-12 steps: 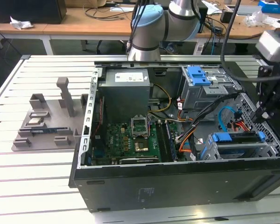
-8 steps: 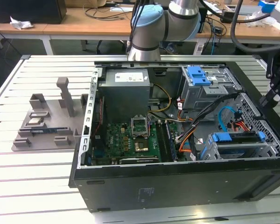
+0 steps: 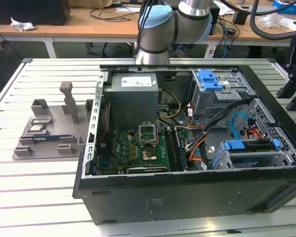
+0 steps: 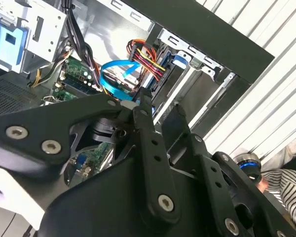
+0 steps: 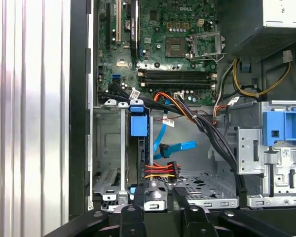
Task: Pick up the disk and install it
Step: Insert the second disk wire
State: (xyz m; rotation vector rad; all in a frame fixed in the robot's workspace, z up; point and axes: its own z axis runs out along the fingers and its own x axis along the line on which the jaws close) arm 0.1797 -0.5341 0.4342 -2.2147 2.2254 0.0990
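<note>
Open black computer case [image 3: 187, 192] on a white slatted metal table [image 3: 44, 197], desks with cables behind.

1 grey robot arm [image 3: 163, 29] stands behind the case. In both wrist views the black gripper [image 5: 160, 211] hangs over the drive cage, its 2 fingers [image 5: 130, 217] apart and holding nothing. The blue-framed disk [image 3: 249, 146] sits edge-on in that cage; its silver face is hidden.

Computer case [image 3: 187, 197] black outside, bare grey metal inside. Motherboard [image 3: 133, 150] green. Power supply [image 3: 133, 98] grey, white label. Drive brackets [image 3: 209, 79] blue. Data cable [image 5: 175, 146] light blue; power wires [image 5: 160, 170] red, yellow, black. My linkage [image 4: 153, 163] matte black. Desk [image 3: 39, 187] white, ribbed. Fixture [image 3: 49, 128] grey.
</note>
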